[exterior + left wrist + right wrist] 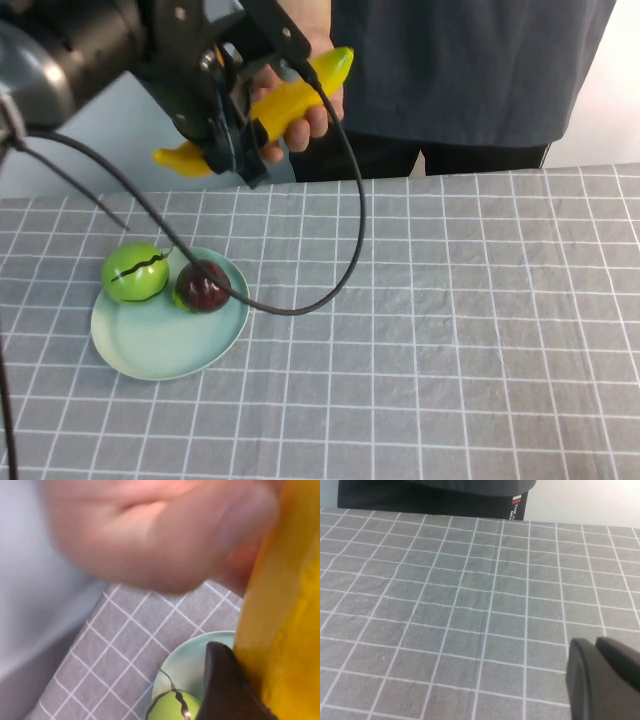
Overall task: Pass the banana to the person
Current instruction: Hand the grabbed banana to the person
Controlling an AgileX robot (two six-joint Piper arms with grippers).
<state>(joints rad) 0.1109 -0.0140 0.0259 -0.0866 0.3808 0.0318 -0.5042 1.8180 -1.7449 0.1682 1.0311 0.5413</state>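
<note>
The banana [290,100] is held up in the air above the table's far left edge, greenish tip toward the person [460,70]. My left gripper [238,150] is shut on its lower half. The person's bare hand [305,120] is wrapped around its upper half. In the left wrist view the banana [285,630] fills one side, one dark finger [225,685] presses against it, and the hand [160,535] is close in front. My right gripper [595,645] is shut and empty, low over the bare tablecloth; it is out of the high view.
A pale green plate [150,355] at the table's left holds a round green fruit [135,272] and a dark red fruit [203,286]. A black cable [352,200] loops from the left arm down over the plate. The grey checked cloth [450,330] covers the table.
</note>
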